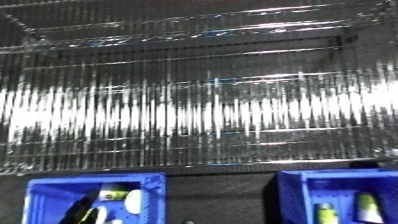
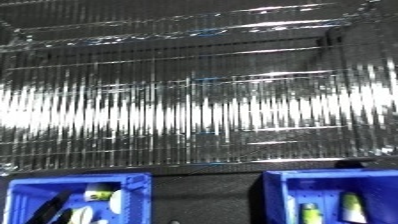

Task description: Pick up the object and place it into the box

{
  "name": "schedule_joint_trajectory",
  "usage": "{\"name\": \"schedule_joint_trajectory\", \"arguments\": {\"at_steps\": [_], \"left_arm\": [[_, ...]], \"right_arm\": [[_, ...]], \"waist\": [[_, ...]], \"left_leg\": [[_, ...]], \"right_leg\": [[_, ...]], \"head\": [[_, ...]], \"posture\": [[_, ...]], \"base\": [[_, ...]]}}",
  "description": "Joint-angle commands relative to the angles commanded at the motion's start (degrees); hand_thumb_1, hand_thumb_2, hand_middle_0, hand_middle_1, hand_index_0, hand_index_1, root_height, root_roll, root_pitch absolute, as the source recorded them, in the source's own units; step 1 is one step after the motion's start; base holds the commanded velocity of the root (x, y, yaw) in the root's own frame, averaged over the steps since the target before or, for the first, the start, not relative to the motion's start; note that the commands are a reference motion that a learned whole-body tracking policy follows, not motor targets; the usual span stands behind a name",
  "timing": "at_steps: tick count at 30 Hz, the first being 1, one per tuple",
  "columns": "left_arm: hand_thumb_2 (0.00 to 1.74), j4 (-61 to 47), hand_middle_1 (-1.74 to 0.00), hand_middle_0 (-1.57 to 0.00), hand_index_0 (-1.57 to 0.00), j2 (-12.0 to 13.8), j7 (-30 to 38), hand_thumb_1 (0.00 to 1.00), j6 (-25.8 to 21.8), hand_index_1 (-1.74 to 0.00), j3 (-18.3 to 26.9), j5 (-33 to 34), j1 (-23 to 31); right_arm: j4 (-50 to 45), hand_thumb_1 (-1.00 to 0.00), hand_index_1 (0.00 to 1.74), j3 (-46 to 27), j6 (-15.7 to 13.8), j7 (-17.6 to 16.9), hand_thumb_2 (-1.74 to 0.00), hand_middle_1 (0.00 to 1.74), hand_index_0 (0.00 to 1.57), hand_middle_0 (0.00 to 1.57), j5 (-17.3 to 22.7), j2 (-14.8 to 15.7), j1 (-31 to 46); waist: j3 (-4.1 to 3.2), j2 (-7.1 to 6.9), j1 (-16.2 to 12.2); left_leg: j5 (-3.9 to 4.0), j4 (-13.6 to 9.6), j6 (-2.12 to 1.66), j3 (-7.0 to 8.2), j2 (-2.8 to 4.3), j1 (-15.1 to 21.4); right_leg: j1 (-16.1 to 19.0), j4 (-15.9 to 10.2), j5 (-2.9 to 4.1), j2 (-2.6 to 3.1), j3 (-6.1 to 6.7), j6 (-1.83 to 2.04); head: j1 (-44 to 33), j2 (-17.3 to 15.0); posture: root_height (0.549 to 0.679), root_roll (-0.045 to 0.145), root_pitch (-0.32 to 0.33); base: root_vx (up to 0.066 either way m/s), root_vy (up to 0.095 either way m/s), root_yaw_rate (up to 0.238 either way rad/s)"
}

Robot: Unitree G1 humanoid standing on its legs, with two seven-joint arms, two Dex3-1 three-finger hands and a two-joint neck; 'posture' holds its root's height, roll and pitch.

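Observation:
Two blue bins stand at the bottom of the view. The left bin [image 1: 40,192] holds several items, among them a white rounded object [image 1: 133,201] and a small yellow-topped piece [image 1: 113,191]. The right bin [image 1: 298,192] holds a yellow-green item [image 1: 327,214] and a pale pointed item [image 1: 369,207]. Dark gripper fingers show over the left bin in both views. I can make out no loose object outside the bins.
A wide ribbed, shiny metallic surface [image 1: 195,110] fills most of the view above the bins, with bright glare across its middle. A dark strip [image 1: 222,200] separates the two bins.

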Motion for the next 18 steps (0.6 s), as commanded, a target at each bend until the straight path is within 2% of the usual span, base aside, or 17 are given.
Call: {"name": "schedule_joint_trajectory", "arguments": {"at_steps": [5,10,15,18], "left_arm": [[0.00,-1.17,0.00,0.00,0.00,-0.52,0.84,0.00,0.29,0.00,-1.22,0.99,0.72],[0.00,-1.36,0.00,0.00,0.00,-1.25,0.91,0.00,0.49,0.00,-1.79,1.06,1.40],[0.00,0.39,0.00,0.00,0.00,-1.93,0.76,0.00,0.76,0.00,-2.03,2.02,1.55],[0.00,2.31,0.00,0.00,0.00,-2.42,0.49,0.00,1.47,0.00,-1.82,2.37,1.88]], "right_arm": [[-0.60,0.00,0.00,-0.17,1.00,0.34,0.00,0.00,0.00,0.00,-0.93,-0.97,-0.02],[0.25,0.00,0.00,-0.58,1.69,0.63,0.00,0.00,0.00,0.00,-1.22,-1.10,0.15],[1.89,0.00,0.00,-1.18,2.46,0.07,0.00,0.00,0.00,0.00,-1.61,-0.50,0.21],[2.81,0.00,0.00,-1.49,2.94,-0.18,0.00,0.00,0.00,0.00,-1.91,0.00,0.97]], "waist": [[0.00,0.34,-0.45],[0.00,0.70,-0.71],[-0.10,1.17,-1.02],[-0.99,1.21,-1.22]], "left_leg": [[-0.43,0.56,0.02,0.09,-0.03,0.37],[-0.63,0.62,0.11,-0.02,-0.28,0.85],[0.31,-1.97,-0.01,-0.31,-0.70,2.91],[1.43,-5.33,-0.32,-0.44,-0.68,5.18]], "right_leg": [[0.12,0.36,0.00,-0.20,0.17,-0.17],[0.40,0.30,0.13,-0.32,0.31,-0.35],[1.96,-1.69,0.64,-0.08,0.65,-0.26],[3.91,-4.53,1.30,0.01,0.69,0.09]], "head": [[4.29,-0.79],[4.48,-2.20],[2.96,-5.84],[1.45,-8.94]], "posture": [[0.657,0.037,0.065],[0.657,0.041,0.060],[0.660,0.043,0.054],[0.663,0.043,0.052]], "base": [[0.003,0.021,-0.126],[0.012,0.004,-0.032],[0.022,0.013,-0.025],[0.048,0.014,-0.037]]}}
